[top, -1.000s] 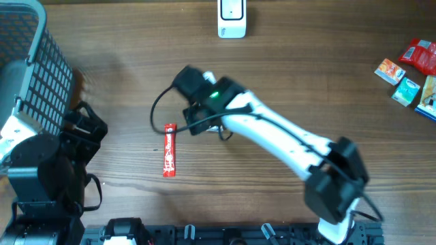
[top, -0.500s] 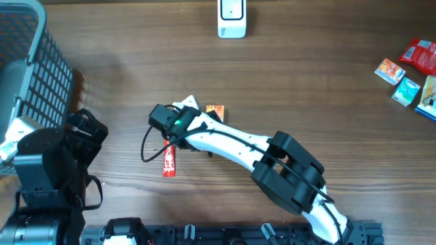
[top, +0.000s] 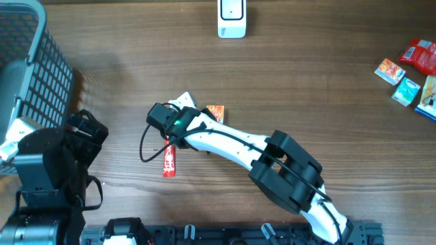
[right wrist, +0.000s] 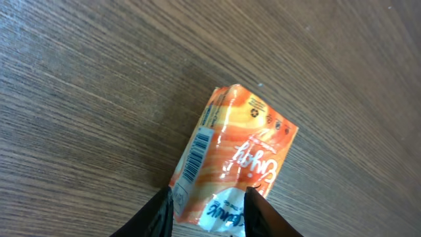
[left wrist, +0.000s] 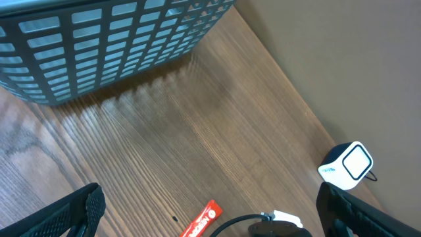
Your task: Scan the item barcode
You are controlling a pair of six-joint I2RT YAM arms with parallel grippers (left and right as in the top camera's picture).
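An orange snack packet (right wrist: 237,148) lies flat on the wooden table with its barcode (right wrist: 197,155) facing up along its left edge. My right gripper (right wrist: 209,210) is down over the packet's near end, its fingers still closing. From overhead the same packet (top: 215,113) shows just beyond the right gripper (top: 201,116). The white scanner (top: 231,18) stands at the far edge of the table and also shows as the scanner (left wrist: 347,164) in the left wrist view. My left gripper (left wrist: 209,195) hangs open and empty above the table near the basket.
A red stick packet (top: 169,158) lies just beside the right wrist. A grey mesh basket (top: 41,61) fills the far left corner. Several small packets (top: 409,68) sit at the far right. The right arm's black cable loops close to the red stick.
The right arm has swung left and lowered over the orange packet, which now shows beside it. Its fingers have narrowed over the packet's near end. The left arm has barely moved.
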